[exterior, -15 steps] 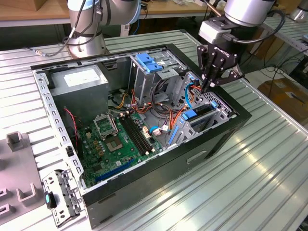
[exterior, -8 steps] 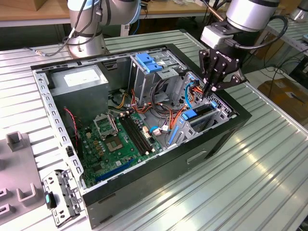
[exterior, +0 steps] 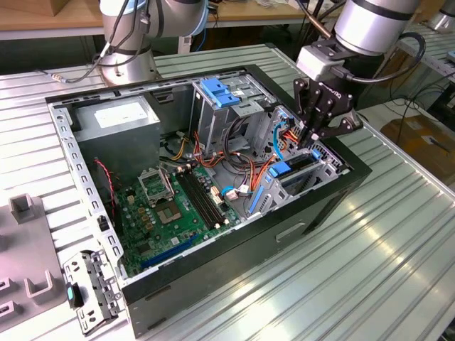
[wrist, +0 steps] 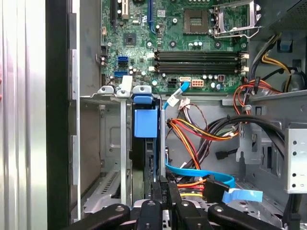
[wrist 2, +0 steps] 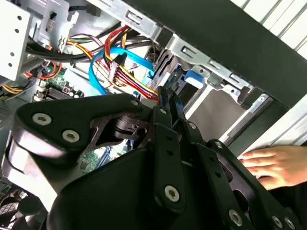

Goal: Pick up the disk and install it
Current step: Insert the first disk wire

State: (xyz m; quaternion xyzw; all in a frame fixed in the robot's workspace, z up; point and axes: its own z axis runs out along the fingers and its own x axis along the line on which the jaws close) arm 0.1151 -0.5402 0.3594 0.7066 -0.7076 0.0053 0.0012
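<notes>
The computer case is lying open on the bench, mid-frame in the exterior view; the motherboard is sitting inside, lower left; the drive cage is standing right; the gripper is hanging above it.

I see an open computer case lying on a ribbed metal table. A green motherboard covers its floor, with black memory slots and a bare processor socket. A grey power supply box with a white sticker sits in the far corner. A blue latch plate tops the upright metal cage. Orange and red cables and a flat blue ribbon cable run loose across the middle. Beside the case, on the exterior view's left, lie a perforated metal bracket and grey plastic blocks.
</notes>
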